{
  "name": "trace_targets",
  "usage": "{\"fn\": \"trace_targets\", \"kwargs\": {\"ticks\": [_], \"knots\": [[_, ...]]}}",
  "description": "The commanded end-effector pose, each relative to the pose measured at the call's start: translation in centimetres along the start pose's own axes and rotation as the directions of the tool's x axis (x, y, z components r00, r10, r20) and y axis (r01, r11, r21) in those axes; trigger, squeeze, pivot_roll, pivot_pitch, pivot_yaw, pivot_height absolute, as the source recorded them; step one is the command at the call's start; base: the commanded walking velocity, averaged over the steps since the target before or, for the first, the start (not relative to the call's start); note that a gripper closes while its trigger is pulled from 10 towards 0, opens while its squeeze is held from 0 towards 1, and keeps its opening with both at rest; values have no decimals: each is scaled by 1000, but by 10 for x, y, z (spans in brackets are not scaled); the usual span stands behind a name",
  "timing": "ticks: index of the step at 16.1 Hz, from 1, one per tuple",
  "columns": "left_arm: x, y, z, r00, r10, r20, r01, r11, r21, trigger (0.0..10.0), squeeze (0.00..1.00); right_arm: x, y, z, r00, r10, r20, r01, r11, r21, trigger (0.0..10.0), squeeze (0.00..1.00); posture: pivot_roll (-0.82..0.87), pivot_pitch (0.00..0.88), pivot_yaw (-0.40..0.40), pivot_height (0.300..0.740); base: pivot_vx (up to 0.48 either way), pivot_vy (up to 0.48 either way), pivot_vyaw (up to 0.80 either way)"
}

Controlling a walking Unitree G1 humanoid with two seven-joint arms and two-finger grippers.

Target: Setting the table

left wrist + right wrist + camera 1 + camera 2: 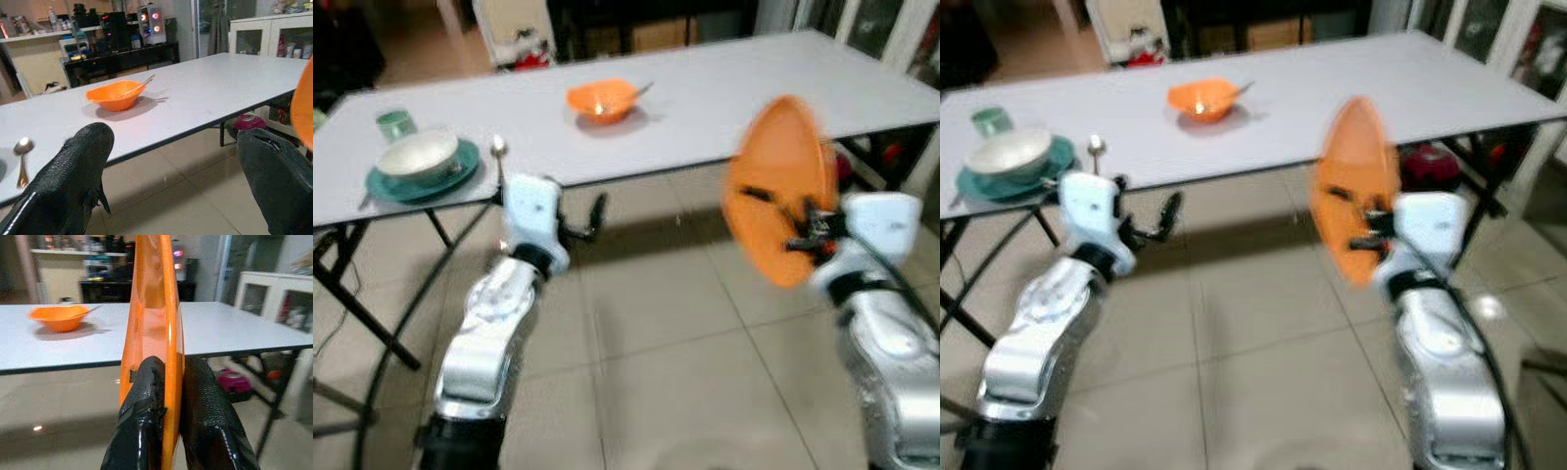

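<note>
Orange plate (152, 308) translucent glossy plastic; table (724, 88) matt; spoon (22, 152) shiny metal.

Orange plate (155, 323): held on edge, upright, rim clamped between the right hand (168, 382) fingers, above the floor.

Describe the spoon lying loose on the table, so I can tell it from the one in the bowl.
Start at the long white table and go to its near edge on the robot's left, where a teal plate carries a pale bowl. The loose spoon lies flat on the bare tabletop just beside that plate. The other utensil sticks out of the orange bowl mid-table.
</note>
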State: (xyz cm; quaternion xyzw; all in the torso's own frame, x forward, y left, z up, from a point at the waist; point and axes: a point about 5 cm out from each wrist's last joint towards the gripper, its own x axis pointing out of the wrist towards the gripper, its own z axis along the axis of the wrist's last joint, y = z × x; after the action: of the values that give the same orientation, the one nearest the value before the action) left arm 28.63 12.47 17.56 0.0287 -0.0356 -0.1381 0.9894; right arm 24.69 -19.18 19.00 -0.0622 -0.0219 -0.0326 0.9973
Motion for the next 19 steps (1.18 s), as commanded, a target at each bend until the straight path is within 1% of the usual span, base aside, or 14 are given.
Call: {"fn": "trace_targets", "kwargs": {"ticks": [1, 3, 5, 7, 8, 9, 10, 11, 13, 14, 15, 16, 17, 19], "knots": [[-1, 9, 2, 1000, 21, 3, -21, 1000, 14, 10000, 0, 1, 13, 15, 994, 68, 88, -68, 998, -4, 10000, 0, -3, 0, 86, 740, 428, 0, 0], [-2, 8, 1, 1000, 12, -1, -12, 1000, 17, 10000, 0, 1, 17, 20, 990, 86, 109, -86, 996, -12, 10000, 0, -3, 0, 90, 740, 431, 0, 0], [-2, 7, 1, 1000, 6, -1, -6, 1000, 19, 10000, 0, 0, 15, 17, 993, 71, 93, -76, 996, 47, 10000, 0, 1, 0, 87, 740, 429, 0, 0], [-2, 7, 1, 1000, 6, -1, -6, 1000, 20, 10000, 0, 0, 14, 15, 994, 71, 83, -77, 995, 64, 10000, 0, 6, 0, 80, 740, 431, 0, 0], [-2, 8, 1, 1000, 8, -1, -8, 1000, 21, 10000, 0, 0, 15, 15, 993, 77, 86, -83, 994, 68, 0, 0, 10, 0, 77, 740, 431, 0, 0], [-3, 8, 1, 1000, 10, 0, -10, 1000, 22, 10000, 0, 1, 16, 15, 993, 80, 91, -87, 994, 70, 0, 0, 12, 0, 77, 740, 428, 0, 0], [-3, 9, 1, 1000, 10, 0, -10, 1000, 23, 10000, 0, 3, 16, 16, 992, 81, 93, -87, 994, 69, 4275, 0, 12, 0, 77, 740, 431, 0, 0], [-4, 9, 1, 1000, 10, -2, -10, 1000, 28, 10000, 0, 3, 17, 16, 992, 84, 92, -91, 993, 72, 10000, 0, 13, 0, 78, 740, 428, 0, 0], [-7, 8, -2, 1000, 1, -13, 0, 999, 35, 10000, 0, 4, 16, 15, 993, 82, 86, -91, 989, 114, 10000, 0, 12, 0, 79, 740, 431, 0, 0], [-9, 7, -4, 1000, -6, -21, 7, 999, 39, 10000, 0, 4, 17, 15, 992, 91, 82, -103, 983, 152, 10000, 0, 10, 0, 81, 740, 431, 0, 0], [-11, 8, -7, 1000, -6, -30, 7, 999, 43, 10000, 0, 4, 17, 15, 992, 103, 76, -117, 970, 214, 10000, 0, 9, 0, 79, 740, 431, 0, 0], [-13, 10, -9, 999, 1, -38, 1, 999, 43, 10000, 0, 4, 17, 16, 991, 115, 75, -130, 962, 239, 10000, 0, 8, 0, 78, 740, 431, 0, 0], [-15, 11, -11, 999, 9, -43, -7, 999, 41, 10000, 0, 5, 18, 16, 989, 130, 75, -144, 959, 243, 10000, 0, 8, 0, 73, 740, 428, 0, 0], [-20, 14, -15, 998, 30, -54, -28, 999, 42, 10000, 0, 4, 22, 15, 974, 220, 60, -228, 942, 248, 10000, 0, 16, 0, 54, 740, 431, 0, 0]]}}
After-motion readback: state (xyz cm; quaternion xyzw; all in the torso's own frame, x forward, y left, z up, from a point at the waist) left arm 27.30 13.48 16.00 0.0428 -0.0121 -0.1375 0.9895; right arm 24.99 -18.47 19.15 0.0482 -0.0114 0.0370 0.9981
